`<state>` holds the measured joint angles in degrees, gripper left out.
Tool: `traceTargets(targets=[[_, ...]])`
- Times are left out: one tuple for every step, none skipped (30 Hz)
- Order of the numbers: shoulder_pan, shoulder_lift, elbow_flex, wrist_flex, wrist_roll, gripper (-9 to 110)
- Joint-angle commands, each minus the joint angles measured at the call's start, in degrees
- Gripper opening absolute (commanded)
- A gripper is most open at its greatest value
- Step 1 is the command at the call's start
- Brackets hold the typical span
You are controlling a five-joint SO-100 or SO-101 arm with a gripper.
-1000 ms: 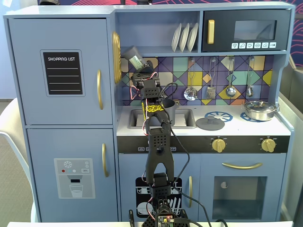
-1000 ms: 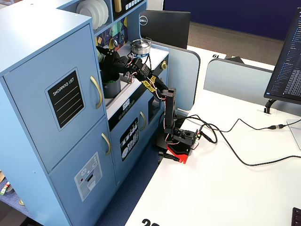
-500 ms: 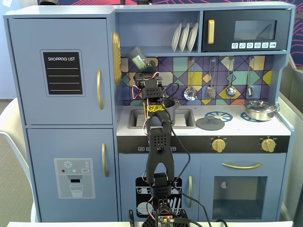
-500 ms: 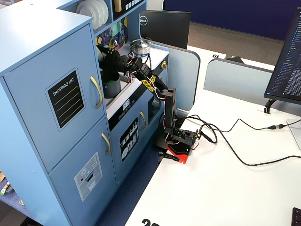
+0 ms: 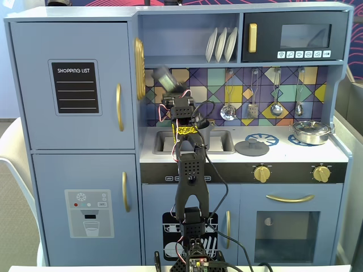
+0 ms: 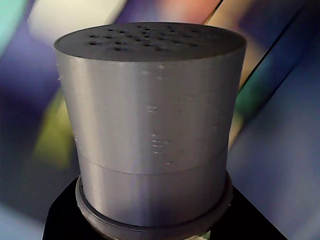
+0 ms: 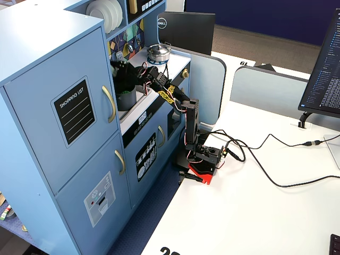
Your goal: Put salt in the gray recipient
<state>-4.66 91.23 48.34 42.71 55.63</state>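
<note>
Shaker position: the salt shaker point(image 5: 166, 78) is seen raised in front of the tiled back wall, above the sink area, blurred and tilted with its upper end leaning to the left in a fixed view.
Shaker close-up: in the wrist view the shaker's body fills most of the frame, seen side-on, with the perforated top point(image 6: 150, 41) at the upper edge; the long axis runs upward across the image.
Gripper: the gripper point(image 5: 173, 93) is judged to be clamped around the shaker's base, since the shaker is carried clear of the counter; the fingers themselves are hidden by the body.
Pot position: the gray pot point(image 7: 126, 99) sits at the sink point(image 5: 222, 141), partly hidden behind the arm point(image 5: 189, 170).
Key relation: the pot lies below the shaker and slightly to the right in that fixed view; the shaker is not yet inverted over it.
Arm pose: the arm is extended upward from its base on the white table point(image 7: 255, 212), the wrist bent toward the toy kitchen.
Next move, judged: the wrist would need to be rolled so that the holes face down over the pot's opening.
</note>
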Motion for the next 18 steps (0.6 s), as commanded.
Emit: traceTargets(targets=[[1.58, 1.58, -4.66, -4.48, -19.16, 0], [3.25, 2.64, -3.6, -2.29, -26.37, 0], [5.19, 3.96, -2.11, -0.09, -34.54, 0], [7.47, 5.27, -0.53, 1.85, -42.45, 0], [10.28, 6.42, 1.14, 3.08, -49.92, 0], [13.45, 7.38, 2.2, 3.78, -56.16, 0], [16.87, 7.91, 2.81, 3.87, -62.31, 0], [20.57, 8.09, 2.81, 3.87, -68.03, 0], [23.99, 8.17, 2.64, 3.34, -74.44, 0], [27.33, 8.26, 2.55, 2.11, -82.0, 0], [30.5, 8.35, 2.55, 0.35, -90.0, 0], [33.49, 8.35, 2.46, -1.58, -98.17, 0], [36.21, 8.35, 2.46, -3.96, -105.82, 0], [38.85, 8.17, 2.46, -5.62, -113.47, 0], [41.4, 8.0, 2.46, -6.59, -120.76, 0], [43.51, 7.73, 2.55, -7.21, -126.74, 0], [45.7, 7.56, 2.9, -7.56, -131.48, 0], [47.55, 7.56, 3.69, -7.65, -135.35, 0]])
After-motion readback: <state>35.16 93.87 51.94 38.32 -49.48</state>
